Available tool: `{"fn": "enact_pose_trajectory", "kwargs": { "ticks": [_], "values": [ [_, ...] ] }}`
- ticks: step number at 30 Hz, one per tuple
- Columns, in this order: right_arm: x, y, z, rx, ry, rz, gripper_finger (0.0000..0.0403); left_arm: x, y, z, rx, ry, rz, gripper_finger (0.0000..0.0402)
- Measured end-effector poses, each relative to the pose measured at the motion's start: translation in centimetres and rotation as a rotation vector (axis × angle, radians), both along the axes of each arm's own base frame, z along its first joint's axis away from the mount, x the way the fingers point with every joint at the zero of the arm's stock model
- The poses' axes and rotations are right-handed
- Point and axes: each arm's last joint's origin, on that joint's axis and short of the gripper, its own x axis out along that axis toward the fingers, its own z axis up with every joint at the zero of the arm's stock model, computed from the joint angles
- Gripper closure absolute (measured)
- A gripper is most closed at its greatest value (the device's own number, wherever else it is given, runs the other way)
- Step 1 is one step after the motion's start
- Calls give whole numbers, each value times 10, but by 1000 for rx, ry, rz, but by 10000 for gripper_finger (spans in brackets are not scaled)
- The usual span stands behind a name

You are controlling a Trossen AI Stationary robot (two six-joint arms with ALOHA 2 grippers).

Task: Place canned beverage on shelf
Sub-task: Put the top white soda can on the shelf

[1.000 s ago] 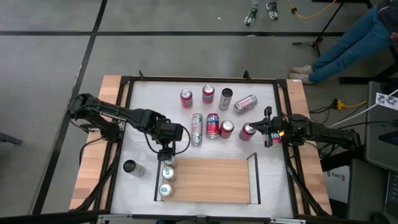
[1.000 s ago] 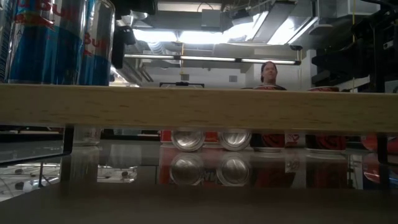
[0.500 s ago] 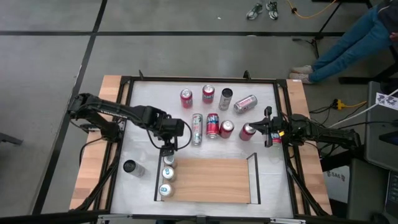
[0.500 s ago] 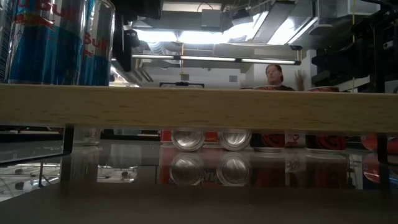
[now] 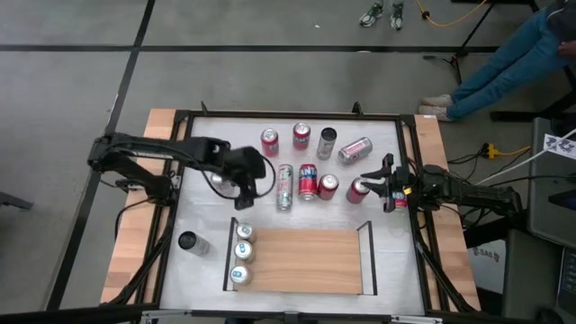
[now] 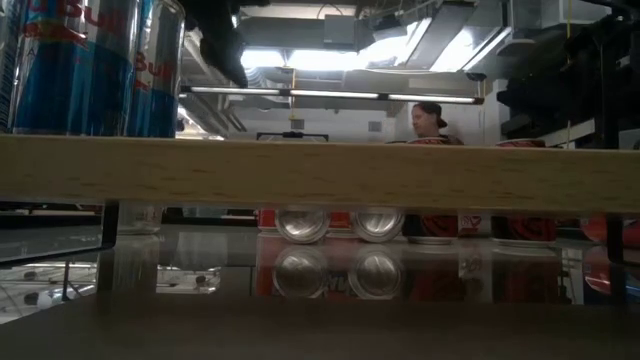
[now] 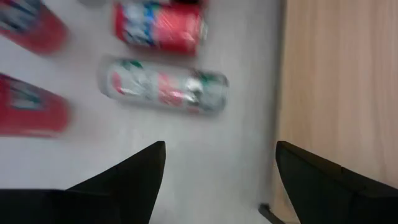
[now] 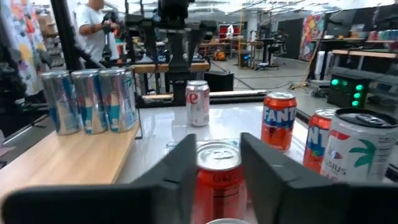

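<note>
Left gripper [image 5: 241, 190] raised, fingers spread

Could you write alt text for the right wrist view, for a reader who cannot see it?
The right gripper is raised in front of an upright red can on the white table, its fingers slightly apart. To one side, three blue-and-silver cans stand together on the light-wood shelf; other upright cans and the left arm lie beyond.

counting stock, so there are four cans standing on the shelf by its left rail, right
Not four. The high view shows three cans standing in a row on the shelf by its left rail; the right wrist view shows the same three.
</note>
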Motion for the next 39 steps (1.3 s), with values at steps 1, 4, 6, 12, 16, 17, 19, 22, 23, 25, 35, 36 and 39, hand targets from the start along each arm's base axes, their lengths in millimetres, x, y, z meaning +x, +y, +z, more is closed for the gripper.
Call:
{"fn": "enact_pose_trajectory", "kwargs": {
  "ticks": [1,4,6,12,16,17,19,22,23,25,35,36,39],
  "values": [
    [0,0,1,5,-9,-11,262,-3,3,5,16,-23,4,104],
    [0,-1,5,26,-49,-43,216,-15,10,19,55,-95,12,104],
    [-1,-1,10,30,-84,-47,190,-20,15,27,71,-140,16,104],
    [-10,-1,43,25,-184,-54,143,-32,29,17,96,-291,13,104],
    [-13,-2,65,20,-214,-93,134,-44,38,6,124,-365,15,104],
    [-13,-2,70,22,-214,-110,134,-47,41,4,137,-385,20,104],
    [-11,-3,81,28,-207,-143,134,-51,45,0,166,-411,24,104],
    [-4,-6,96,35,-164,-200,134,-56,52,-2,212,-453,22,104],
    [0,-6,101,38,-143,-221,134,-57,55,-2,224,-468,23,104],
    [8,-9,110,40,-74,-273,134,-57,59,-1,238,-498,22,104],
    [63,-32,160,4,298,-461,134,-60,67,0,225,-509,38,104],
    [70,-37,164,-3,335,-463,134,-60,67,-1,225,-508,37,104],
    [88,-50,172,-7,434,-452,134,-60,67,-1,224,-507,36,104]
  ]
}}
